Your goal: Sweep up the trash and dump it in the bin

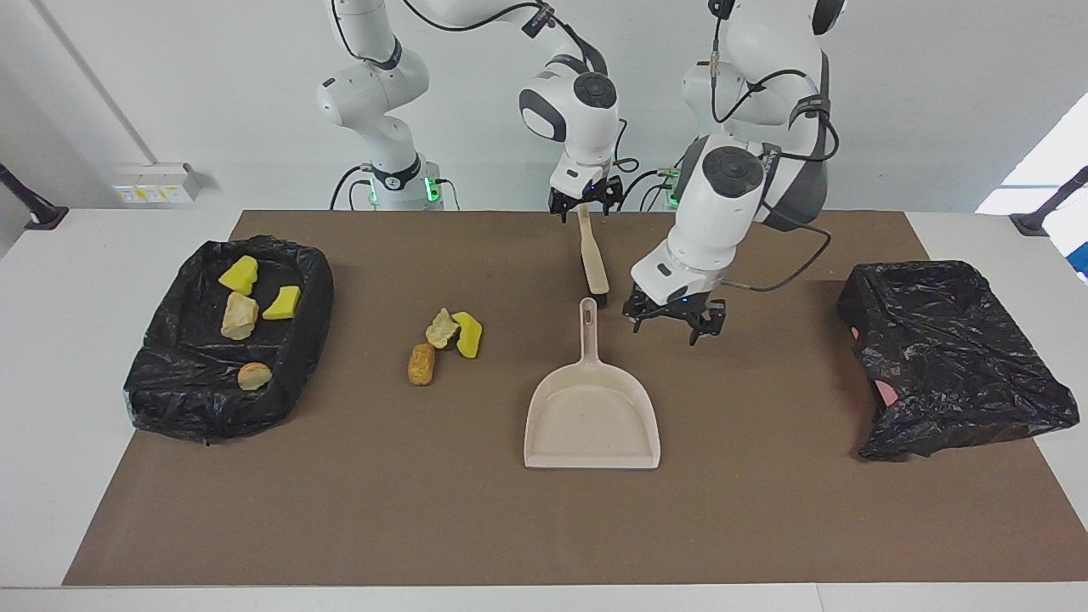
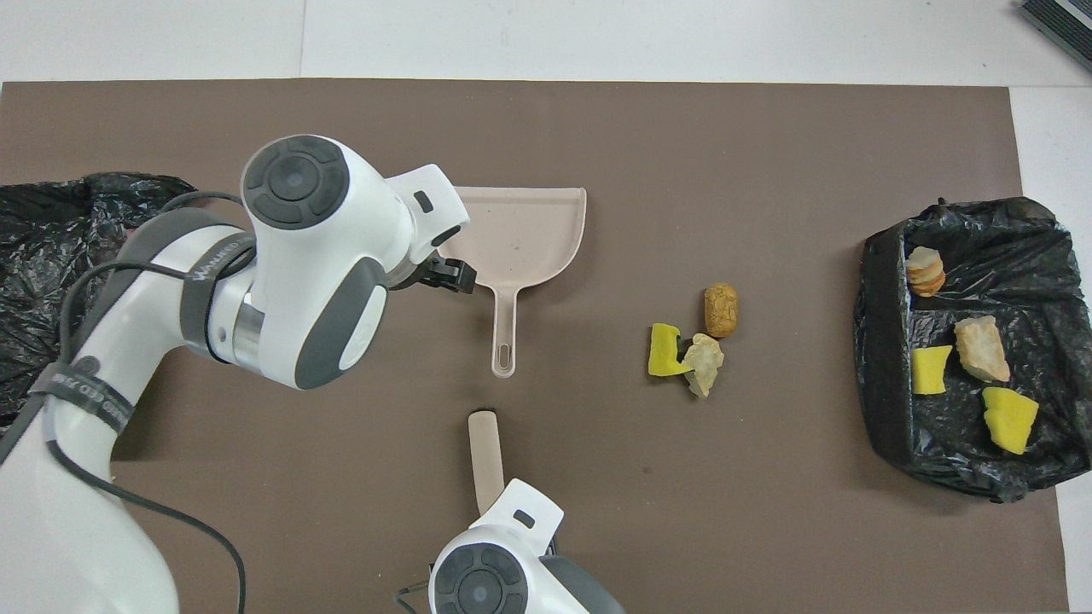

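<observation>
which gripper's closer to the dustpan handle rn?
Left. The left gripper hangs open just beside the dustpan handle, toward the left arm's end. The right gripper is up over the brush handle's top end.

The left gripper (image 1: pixel 673 317) hangs well above the table, pointing down, jaws spread. The right gripper (image 1: pixel 585 201) hangs by the robots, also spread.
</observation>
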Motion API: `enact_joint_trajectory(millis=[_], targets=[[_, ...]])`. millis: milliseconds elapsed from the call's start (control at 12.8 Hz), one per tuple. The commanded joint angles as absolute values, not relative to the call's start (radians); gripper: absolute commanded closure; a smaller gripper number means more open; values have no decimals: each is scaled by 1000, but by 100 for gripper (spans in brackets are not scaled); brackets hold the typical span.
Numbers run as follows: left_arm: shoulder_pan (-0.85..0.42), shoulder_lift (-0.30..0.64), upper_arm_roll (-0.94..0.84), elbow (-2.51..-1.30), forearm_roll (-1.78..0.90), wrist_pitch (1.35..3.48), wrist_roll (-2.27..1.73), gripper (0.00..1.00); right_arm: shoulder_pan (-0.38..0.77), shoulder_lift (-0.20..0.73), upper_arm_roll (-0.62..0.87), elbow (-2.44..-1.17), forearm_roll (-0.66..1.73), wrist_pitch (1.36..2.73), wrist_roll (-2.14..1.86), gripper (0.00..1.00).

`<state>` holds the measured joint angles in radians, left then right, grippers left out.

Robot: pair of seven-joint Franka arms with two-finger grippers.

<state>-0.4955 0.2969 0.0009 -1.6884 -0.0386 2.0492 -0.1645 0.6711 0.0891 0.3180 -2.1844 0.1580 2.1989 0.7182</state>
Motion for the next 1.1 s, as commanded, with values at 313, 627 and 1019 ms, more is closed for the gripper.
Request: enact_joint_trajectory(millis=[313, 627, 1019], targets=[[-630, 408, 20, -1694, -52, 2131, -334, 0, 693, 78, 314, -2253, 179, 2260, 736, 73], [-669, 405, 20, -1709, -54, 2118, -435, 59, 693, 84, 311, -2223, 153, 2209, 739, 100], [-670, 390, 20, -1747, -80, 2102, -439, 100, 655, 8, 302, -2177, 115, 2016, 733, 100]])
